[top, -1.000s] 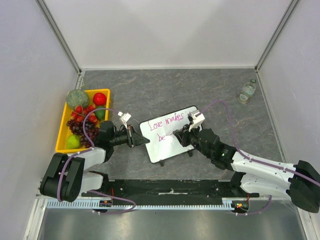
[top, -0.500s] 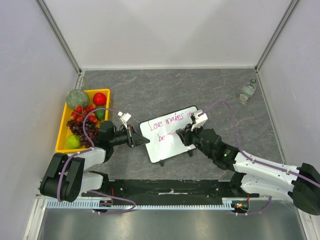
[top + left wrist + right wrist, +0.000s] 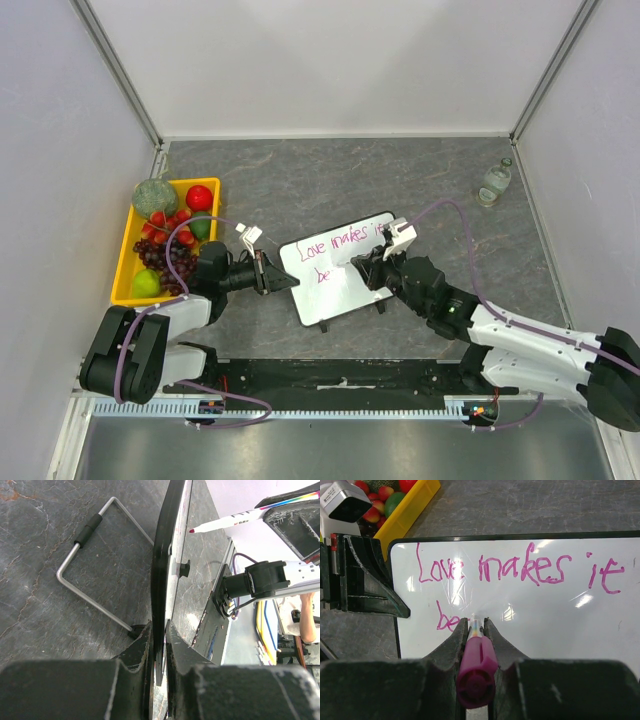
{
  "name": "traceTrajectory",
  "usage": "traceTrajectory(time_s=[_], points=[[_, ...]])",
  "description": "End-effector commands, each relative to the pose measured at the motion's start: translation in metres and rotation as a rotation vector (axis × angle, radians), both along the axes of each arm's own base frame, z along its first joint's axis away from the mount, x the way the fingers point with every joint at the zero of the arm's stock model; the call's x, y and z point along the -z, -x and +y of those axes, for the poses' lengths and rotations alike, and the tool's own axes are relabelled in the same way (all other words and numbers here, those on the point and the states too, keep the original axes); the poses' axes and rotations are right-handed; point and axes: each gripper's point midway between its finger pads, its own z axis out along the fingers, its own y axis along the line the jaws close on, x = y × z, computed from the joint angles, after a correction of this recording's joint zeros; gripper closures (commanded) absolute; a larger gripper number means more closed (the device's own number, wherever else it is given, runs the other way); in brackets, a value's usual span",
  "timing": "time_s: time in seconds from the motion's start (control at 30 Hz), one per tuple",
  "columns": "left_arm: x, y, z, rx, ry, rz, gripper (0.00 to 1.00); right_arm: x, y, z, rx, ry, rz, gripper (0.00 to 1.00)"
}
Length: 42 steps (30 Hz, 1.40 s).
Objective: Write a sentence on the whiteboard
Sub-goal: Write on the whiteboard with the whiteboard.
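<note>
Right hand (image 3: 363, 268), tight on marker (image 3: 476, 666), perhaps slightly rightward; left hand (image 3: 159, 630) tight on whiteboard (image 3: 342, 292).

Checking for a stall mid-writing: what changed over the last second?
The right gripper, shut on the marker, shifted slightly right along the whiteboard, then held. The left gripper stayed clamped on its left edge, and the sentence looks unchanged.

In the right wrist view the marker (image 3: 476, 665) hides its own tip and the whiteboard (image 3: 560, 625) just past "be". Its right side is cut off.
</note>
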Motion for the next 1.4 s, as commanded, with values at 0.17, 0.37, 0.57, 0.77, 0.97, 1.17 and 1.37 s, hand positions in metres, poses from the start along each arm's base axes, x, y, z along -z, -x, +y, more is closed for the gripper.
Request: traceTrajectory(time_s=[0.17,0.37,0.57,0.77,0.97,1.17,1.37], points=[[-0.007,-0.008,-0.001,-0.001,-0.005,-0.060,0.98,-0.019,-0.014,0.009,0.018,-0.046,-0.051,1.00],[-0.006,-0.009,-0.001,-0.001,-0.006,-0.059,0.98,-0.010,-0.013,0.009,0.013,-0.031,-0.036,1.00],[-0.006,-0.009,-0.001,-0.003,-0.006,-0.059,0.98,0.003,-0.009,0.007,0.002,-0.010,-0.011,1.00],[-0.006,-0.008,-0.001,-0.001,-0.006,-0.056,0.98,0.009,-0.004,0.005,-0.012,-0.006,0.004,1.00],[-0.006,-0.009,-0.001,-0.003,-0.006,-0.055,0.98,0.017,0.000,0.001,-0.013,-0.002,0.020,1.00],[-0.006,-0.009,-0.001,-0.003,-0.006,-0.056,0.98,0.024,0.005,0.000,-0.027,0.001,0.039,1.00],[-0.006,-0.009,-0.001,-0.001,-0.006,-0.056,0.98,0.033,0.009,-0.003,-0.033,0.007,0.058,1.00]])
